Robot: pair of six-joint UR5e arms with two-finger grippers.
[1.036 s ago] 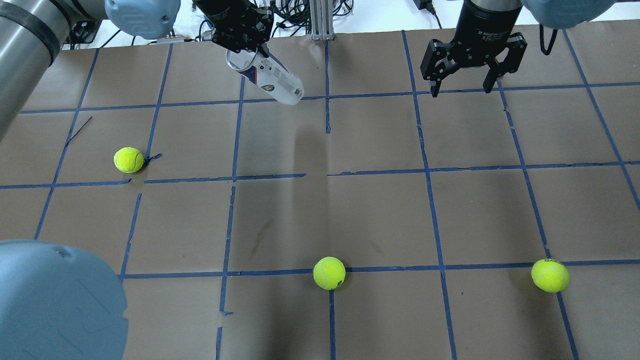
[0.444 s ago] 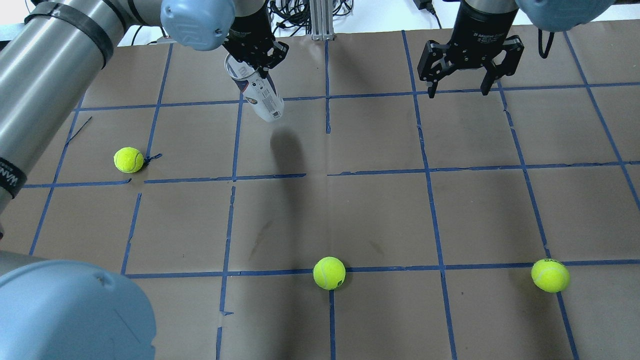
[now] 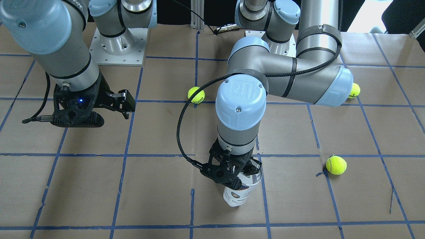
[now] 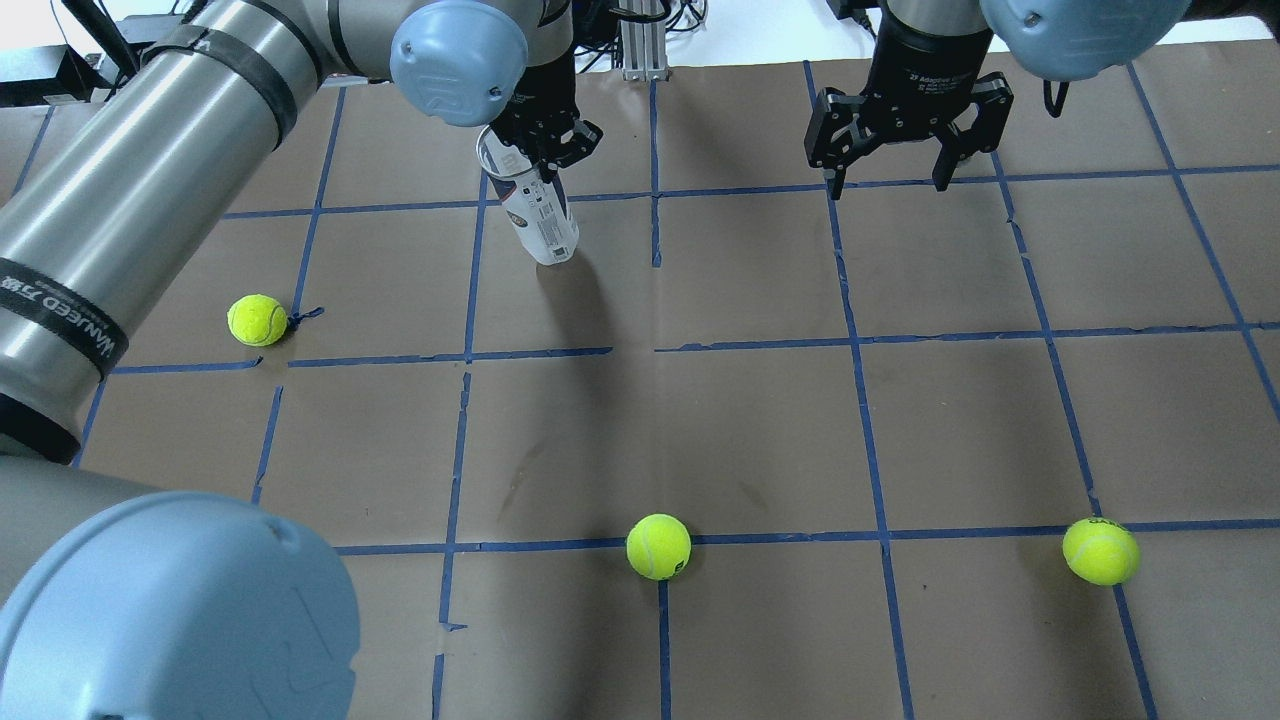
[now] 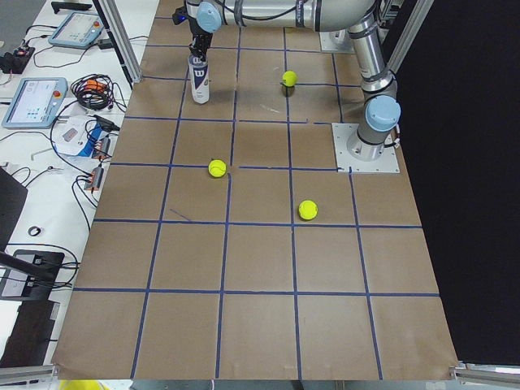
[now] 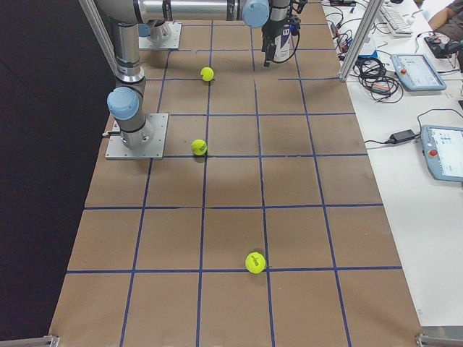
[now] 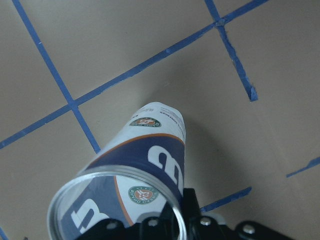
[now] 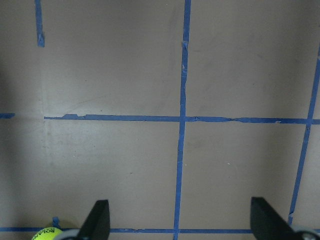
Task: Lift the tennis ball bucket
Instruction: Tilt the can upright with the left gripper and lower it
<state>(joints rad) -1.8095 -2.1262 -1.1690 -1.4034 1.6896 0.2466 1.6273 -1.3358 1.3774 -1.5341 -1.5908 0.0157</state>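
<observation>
Tennis ball bucket (image 3: 236, 196), a slim clear plastic tube with a white and navy label and a silvery rim, is on the operators' side of the brown paper table (image 3: 99, 192) taped in a blue grid. Front-facing view: the left gripper (image 3: 245, 173) is clamped on the rim from above. The blue wrist-joint cap (image 3: 240, 99) above it bears a "UR" mark. The right gripper (image 3: 127, 103) hangs well apart and holds nothing. Overhead view: a second earlier the tube (image 4: 540, 215) hung steeply slanted and higher in the same grip. Now it is almost vertical, with its base at its own shadow; whether it touches the paper cannot be told. Judged against the task, the lift is made and the tube is being stood upright. The right gripper's fingers are spread wide, and its body reads "2F Adaptive". The black forearm band (image 4: 60, 310) begins "WAN". Three yellow-green felt tennis balls (image 4: 258, 320) (image 4: 658, 546) (image 4: 1100, 550) lie well apart from the tube. Side views: the tube (image 5: 199, 81) shows small at the table's far end. Left wrist view: the navy label shows large white strokes, cut off, and two round orange-and-green emblems whose lettering is unreadable. Right wrist view: the fingers are wide with nothing between them, and a ball at the lower corner reads "ROLAN".
</observation>
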